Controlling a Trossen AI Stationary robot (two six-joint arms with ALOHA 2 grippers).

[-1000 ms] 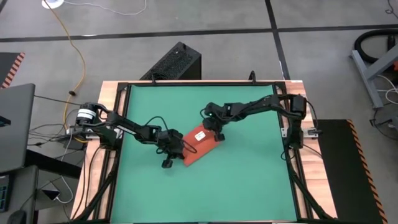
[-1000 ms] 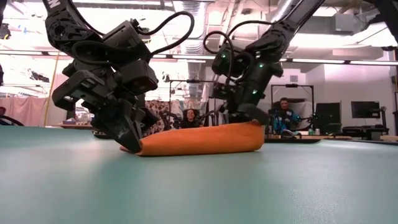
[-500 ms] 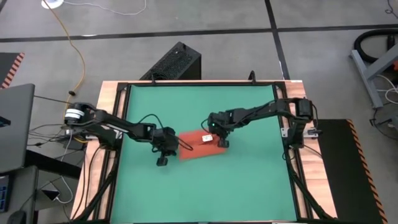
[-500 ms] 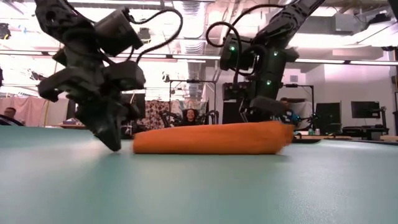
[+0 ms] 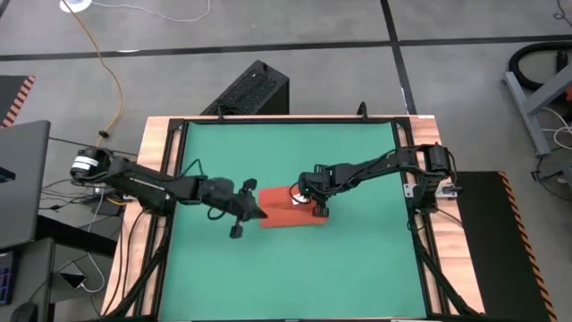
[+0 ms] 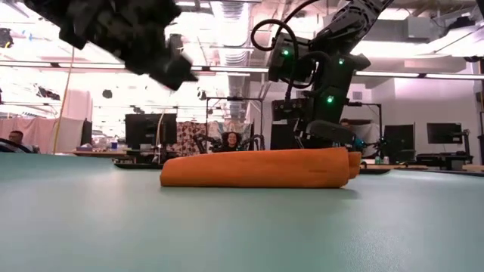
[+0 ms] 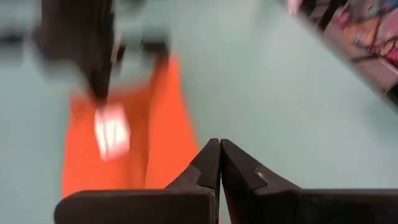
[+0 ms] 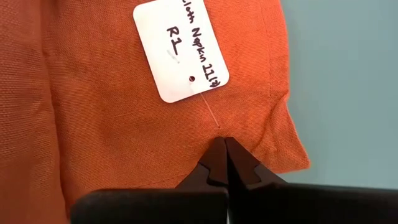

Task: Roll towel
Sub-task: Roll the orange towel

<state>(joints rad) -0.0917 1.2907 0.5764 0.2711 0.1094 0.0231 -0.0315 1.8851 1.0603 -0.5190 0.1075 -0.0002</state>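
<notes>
The orange-red towel [image 5: 284, 213] lies on the green mat [image 5: 357, 268] as a long flattened roll [image 6: 257, 168], running left to right, its white tag [image 8: 180, 50] on top. My right gripper [image 5: 315, 209] is shut, its tips down on the towel's right end [image 6: 327, 134]. My left gripper [image 5: 255, 210] is shut and empty. It hangs above the towel's left end, well clear of it in the low view [image 6: 170, 68]. The left wrist view shows the towel [image 7: 161, 137] below the shut fingers [image 7: 219, 149]. My right gripper presses its shut fingertips [image 8: 224, 149] down on the towel's top layer [image 8: 214, 121], just beside the tag's string and close to the towel's corner. The fingers come from above, slanting in from the table's right. The towel lies flat on the mat under them.
The green mat fills the table inside a black frame [image 5: 170, 179], with free room on all sides of the towel. People sit in the room beyond the table [image 6: 227, 142].
The towel has turned on the mat from slanting to lying left to right, its right end swung toward the near edge under my right gripper. My left gripper has risen from the mat at the towel's left end to well above it.
</notes>
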